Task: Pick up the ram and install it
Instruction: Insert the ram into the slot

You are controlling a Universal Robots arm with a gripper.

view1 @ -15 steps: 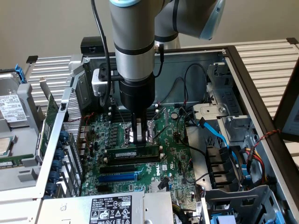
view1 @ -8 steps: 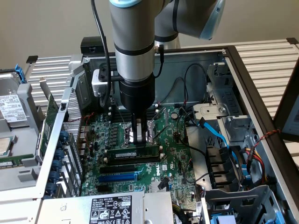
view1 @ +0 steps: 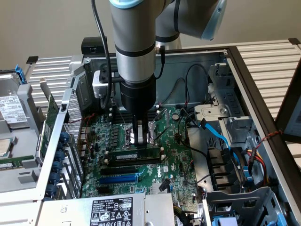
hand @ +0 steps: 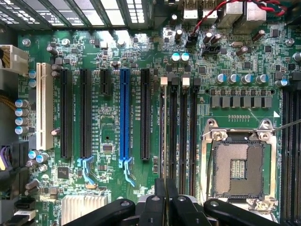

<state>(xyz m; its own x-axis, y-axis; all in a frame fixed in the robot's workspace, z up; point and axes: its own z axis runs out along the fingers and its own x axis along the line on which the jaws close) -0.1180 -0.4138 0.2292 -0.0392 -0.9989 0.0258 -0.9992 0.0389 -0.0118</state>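
Observation:
The ram (view1: 134, 154) is a long thin green stick with a white label, standing on edge in the memory slot farthest from the CPU socket (hand: 237, 167) on the green motherboard (view1: 174, 160). In the wrist view the ram (hand: 163, 132) shows edge-on as a thin line along that slot. My gripper (view1: 136, 143) comes straight down onto its top edge, near the middle of its length. The black fingers (hand: 159, 200) are shut on the ram. Beside it lie empty black memory slots (hand: 184, 132).
The open computer case (view1: 244, 80) walls the board in. Black expansion slots and a blue one (hand: 124, 113) run beside the memory slots. A power supply (view1: 110, 212) sits at the front, and a drive cage with blue and black cables (view1: 225, 155) stands on the exterior view's right. Another green card (view1: 51, 117) stands outside the case on the exterior view's left.

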